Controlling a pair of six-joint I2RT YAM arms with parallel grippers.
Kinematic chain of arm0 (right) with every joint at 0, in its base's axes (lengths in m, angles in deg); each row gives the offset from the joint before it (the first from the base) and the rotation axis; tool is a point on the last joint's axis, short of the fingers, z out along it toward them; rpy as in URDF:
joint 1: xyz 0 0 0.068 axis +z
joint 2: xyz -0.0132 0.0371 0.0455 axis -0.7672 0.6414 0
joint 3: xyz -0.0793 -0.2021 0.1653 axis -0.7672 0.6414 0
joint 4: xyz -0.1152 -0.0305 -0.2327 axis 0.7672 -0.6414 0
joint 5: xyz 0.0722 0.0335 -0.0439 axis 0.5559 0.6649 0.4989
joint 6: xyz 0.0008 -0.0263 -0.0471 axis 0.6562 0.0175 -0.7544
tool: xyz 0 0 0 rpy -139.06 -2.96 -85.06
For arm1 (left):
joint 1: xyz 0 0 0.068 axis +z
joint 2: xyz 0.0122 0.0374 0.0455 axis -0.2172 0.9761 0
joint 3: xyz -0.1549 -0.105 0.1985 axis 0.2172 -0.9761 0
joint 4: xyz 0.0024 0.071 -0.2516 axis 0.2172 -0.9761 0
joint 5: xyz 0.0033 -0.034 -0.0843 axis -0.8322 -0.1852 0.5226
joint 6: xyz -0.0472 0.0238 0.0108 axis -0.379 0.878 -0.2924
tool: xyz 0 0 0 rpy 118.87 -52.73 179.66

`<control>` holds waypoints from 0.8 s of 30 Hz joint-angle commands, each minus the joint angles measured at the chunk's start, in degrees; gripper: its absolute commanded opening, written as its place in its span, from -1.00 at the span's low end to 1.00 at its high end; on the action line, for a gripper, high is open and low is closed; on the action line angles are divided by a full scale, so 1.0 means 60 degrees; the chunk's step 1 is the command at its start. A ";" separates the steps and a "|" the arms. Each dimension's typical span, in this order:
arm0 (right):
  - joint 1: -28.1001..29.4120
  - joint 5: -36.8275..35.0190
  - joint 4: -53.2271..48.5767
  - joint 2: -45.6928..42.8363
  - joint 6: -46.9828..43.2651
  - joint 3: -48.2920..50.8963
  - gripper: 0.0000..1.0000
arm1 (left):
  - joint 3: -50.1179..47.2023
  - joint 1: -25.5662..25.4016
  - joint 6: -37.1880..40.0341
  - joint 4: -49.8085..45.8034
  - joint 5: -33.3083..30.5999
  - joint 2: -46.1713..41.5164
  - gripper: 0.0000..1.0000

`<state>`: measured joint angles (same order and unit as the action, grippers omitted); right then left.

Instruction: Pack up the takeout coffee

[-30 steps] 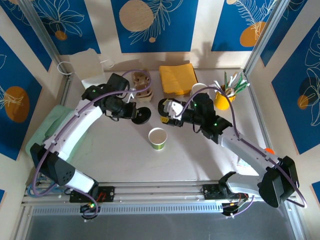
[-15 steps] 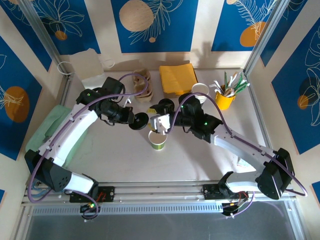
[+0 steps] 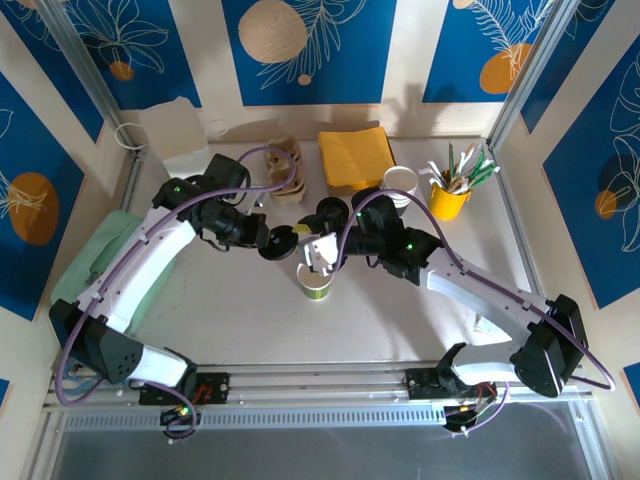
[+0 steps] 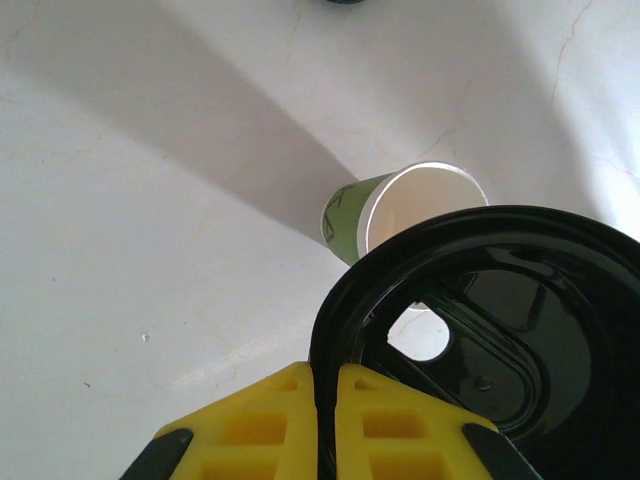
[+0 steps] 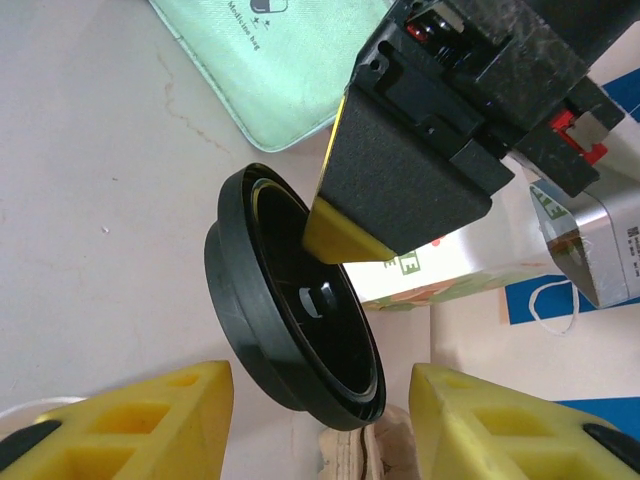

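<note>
Black lid [image 3: 280, 241] pinched by its rim in the left jaws, held up on edge, not flat. Open right jaws, one on each side of that lid, no touch to be seen. Green paper cup [image 3: 315, 280] upright near the middle of the tabletop [image 3: 400, 320], mouth up, just toward the near edge from the lid. Nearer the cup, almost over it: the right jaws. Likely next: lid turned flat and lowered onto the cup's mouth.
</note>
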<state>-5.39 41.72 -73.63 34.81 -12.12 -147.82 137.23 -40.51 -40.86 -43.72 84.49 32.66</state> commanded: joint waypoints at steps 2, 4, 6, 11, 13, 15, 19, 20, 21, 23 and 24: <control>0.0140 -0.0104 -0.0265 0.0198 -0.0274 -0.0500 -0.05 | -0.0053 0.0098 0.0089 -0.0038 0.0299 -0.0080 -0.81; 0.0179 -0.0103 -0.0331 0.0248 -0.0291 -0.0586 -0.14 | -0.0069 0.0091 0.0089 -0.0038 0.0286 -0.0047 -0.81; 0.0191 -0.0036 -0.0516 0.0286 -0.0316 -0.0718 -0.22 | -0.0083 0.0091 0.0083 -0.0038 0.0315 -0.0022 -0.81; 0.0215 -0.0097 -0.0760 0.0431 -0.0477 -0.0917 -0.30 | -0.0083 0.0094 0.0071 0.0006 0.0366 -0.0037 -0.81; 0.0265 -0.0156 -0.0788 0.0468 -0.0543 -0.0955 -0.32 | -0.0069 0.0092 0.0089 0.0006 0.0431 -0.0006 -0.81; 0.0304 -0.0228 -0.0909 0.0543 -0.0626 -0.1024 -0.33 | -0.0069 0.0092 0.0089 0.0006 0.0453 -0.0006 -0.82; 0.0391 -0.0442 -0.1223 0.0657 -0.0856 -0.1139 -0.37 | -0.0017 0.0091 0.0096 0.0005 0.0513 -0.0008 -0.82; 0.0407 -0.0521 -0.1267 0.0688 -0.0916 -0.1160 -0.42 | -0.0019 0.0102 0.0103 0.0014 0.0531 -0.0007 -0.82; 0.0429 -0.0597 -0.1347 0.0711 -0.0976 -0.1190 -0.43 | -0.0010 0.0097 0.0103 0.0006 0.0546 -0.0006 -0.82; 0.0469 -0.0712 -0.1479 0.0755 -0.1064 -0.1245 -0.45 | 0.0003 0.0093 0.0103 0.0006 0.0606 0.0007 -0.82; 0.0501 -0.0790 -0.1498 0.0768 -0.1126 -0.1256 -0.47 | 0.0005 0.0091 0.0103 0.0020 0.0649 0.0008 -0.82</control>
<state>-3.21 38.59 -80.62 38.22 -17.08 -153.46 137.23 -40.05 -40.84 -43.65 84.97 32.71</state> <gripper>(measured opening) 0.272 0.095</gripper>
